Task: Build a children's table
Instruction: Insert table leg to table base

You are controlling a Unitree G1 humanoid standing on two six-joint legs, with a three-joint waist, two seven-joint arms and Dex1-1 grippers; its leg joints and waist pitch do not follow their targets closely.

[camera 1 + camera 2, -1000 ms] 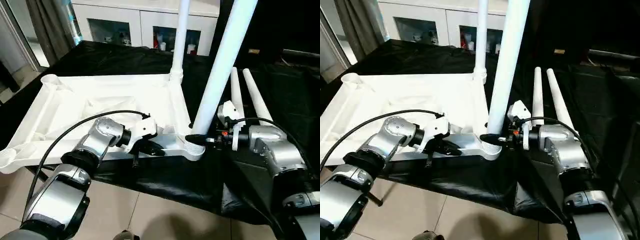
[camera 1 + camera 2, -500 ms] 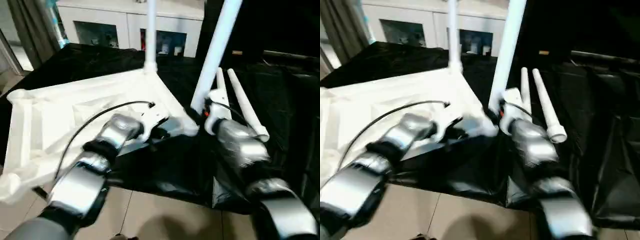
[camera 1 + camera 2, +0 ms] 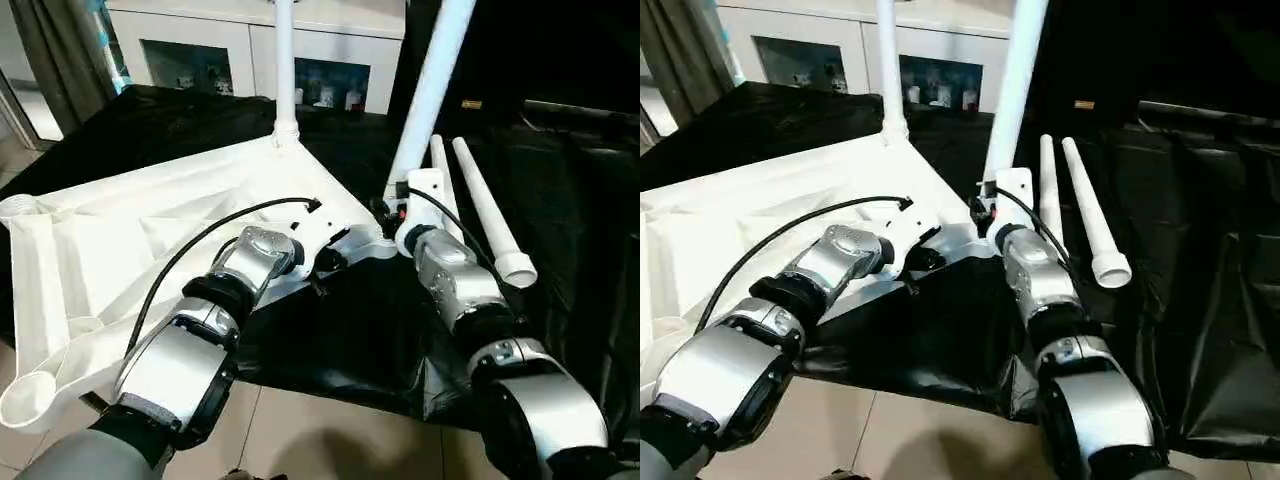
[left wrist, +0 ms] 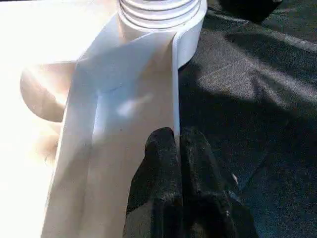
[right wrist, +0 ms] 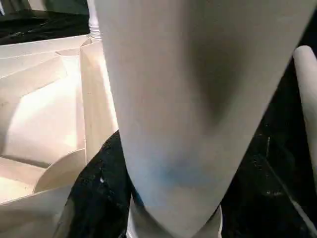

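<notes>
The white tabletop [image 3: 120, 240] lies ribbed side up on the black cloth, with one corner hanging out over the floor. One white leg [image 3: 284, 60] stands upright in the far corner socket. A second leg [image 3: 432, 90] stands in the near corner socket, and my right gripper [image 3: 388, 215] is shut on its base; a black finger [image 5: 99, 193] presses against it. My left gripper [image 3: 322, 268] is shut on the tabletop's rim [image 4: 163, 89] just beside that socket. Two loose legs [image 3: 440, 185] [image 3: 485, 215] lie side by side on the cloth to the right.
A black cloth [image 3: 330, 330] covers the work table, and its front edge drops to the tiled floor [image 3: 330, 440]. A white cabinet with glass doors [image 3: 200, 50] stands behind. A grey curtain [image 3: 60, 50] hangs at the far left.
The camera has shifted. The tabletop with its two standing legs has swung round on the cloth, and its held corner now lies farther from the front edge. Both grippers keep their holds.
</notes>
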